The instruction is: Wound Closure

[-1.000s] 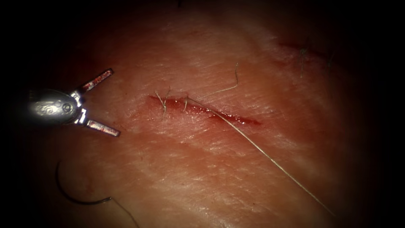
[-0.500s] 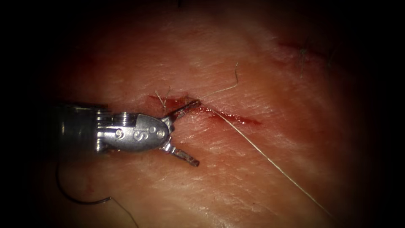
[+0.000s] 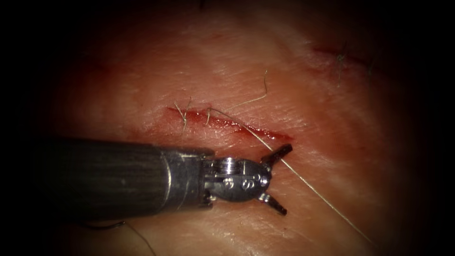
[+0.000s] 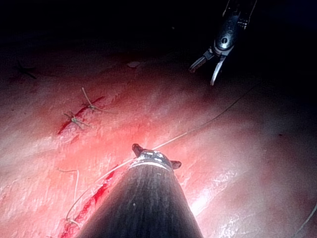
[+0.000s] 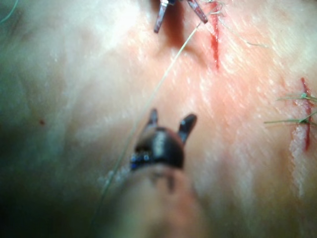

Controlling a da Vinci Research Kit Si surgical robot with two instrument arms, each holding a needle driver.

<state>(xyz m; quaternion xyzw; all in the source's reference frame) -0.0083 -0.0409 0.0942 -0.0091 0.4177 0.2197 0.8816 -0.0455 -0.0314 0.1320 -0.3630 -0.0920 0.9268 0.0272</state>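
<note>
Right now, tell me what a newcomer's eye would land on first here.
The left hand, jaws open and empty, hovers close to the slack thread, which runs from the red cut toward the lower right. The right hand is open and empty too. The needle lies free on the tissue to the lower left of the cut, partly behind the left shaft.

Darkness rings the lit field on every side; a bright light falls at the centre and fades outward to black edges.
</note>
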